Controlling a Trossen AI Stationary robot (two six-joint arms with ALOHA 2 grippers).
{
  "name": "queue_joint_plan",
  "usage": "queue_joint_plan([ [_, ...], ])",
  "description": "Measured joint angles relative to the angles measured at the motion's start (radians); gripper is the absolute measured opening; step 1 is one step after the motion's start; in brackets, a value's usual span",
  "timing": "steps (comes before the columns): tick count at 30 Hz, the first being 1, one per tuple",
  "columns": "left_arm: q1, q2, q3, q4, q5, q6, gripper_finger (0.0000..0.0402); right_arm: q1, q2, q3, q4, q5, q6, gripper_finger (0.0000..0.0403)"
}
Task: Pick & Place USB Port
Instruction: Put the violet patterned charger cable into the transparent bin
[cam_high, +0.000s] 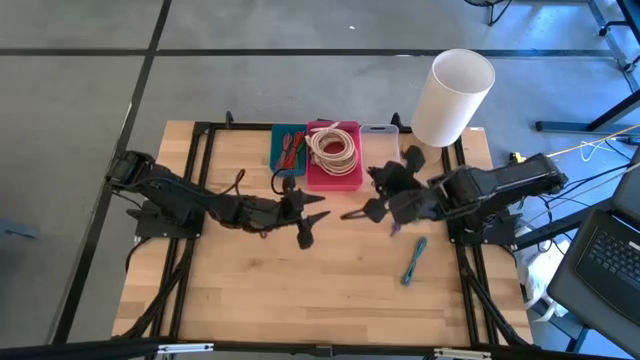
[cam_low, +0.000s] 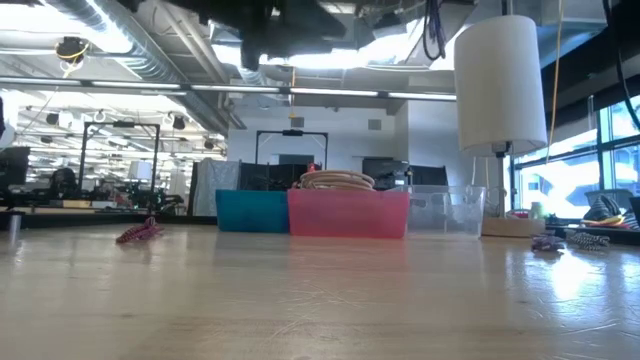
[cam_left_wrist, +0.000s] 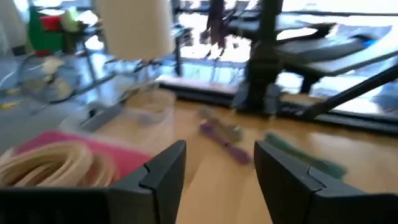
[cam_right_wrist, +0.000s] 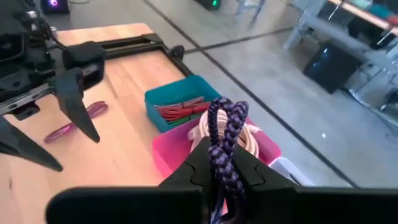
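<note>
Currently right pincer (cam_right_wrist: 222, 163) grips a purple braided cable (cam_right_wrist: 225, 134) just beside the pink bin (cam_high: 334, 176), while left pincer (cam_high: 312, 215) hangs open near that bin.

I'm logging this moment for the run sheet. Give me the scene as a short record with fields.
left gripper: fingers open, empty, above the table in front of the pink bin
right gripper: fingers shut on a purple braided cable, held above the table
pink bin: holds a coil of cream cable
blue bin: holds red cables, left of the pink bin
clear bin: right of the pink bin, contents not discernible
loose on table: teal cable near the right arm; a purple cable
white cylinder: at the table's back right corner
</note>
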Motion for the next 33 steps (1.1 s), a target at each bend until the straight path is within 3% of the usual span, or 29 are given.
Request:
queue_joint_plan([
  [4, -0.002, -0.007, 0.0, -0.055, -0.033, -0.043, 0.0185, -0.134, -0.004, 0.037, -0.05, -0.105, 0.0, 0.0016],
  [9, -0.013, -0.007, 0.0, -0.06, 0.048, -0.102, 0.0185, -0.371, -0.005, 0.052, -0.058, -0.3, -0.05, 0.0016],
  [13, -0.03, -0.007, 0.0, -0.063, 0.045, -0.115, 0.0186, -0.542, 0.005, 0.031, -0.051, -0.449, -0.075, 0.0016],
  [23, -0.042, -0.007, 0.0, -0.06, 0.028, -0.116, 0.0186, -0.776, 0.073, -0.016, 0.024, -0.577, -0.156, 0.0016],
  [33, -0.052, -0.007, 0.0, -0.059, 0.062, -0.164, 0.0185, -0.944, 0.238, -0.019, 0.031, -0.717, -0.159, 0.0016],
])
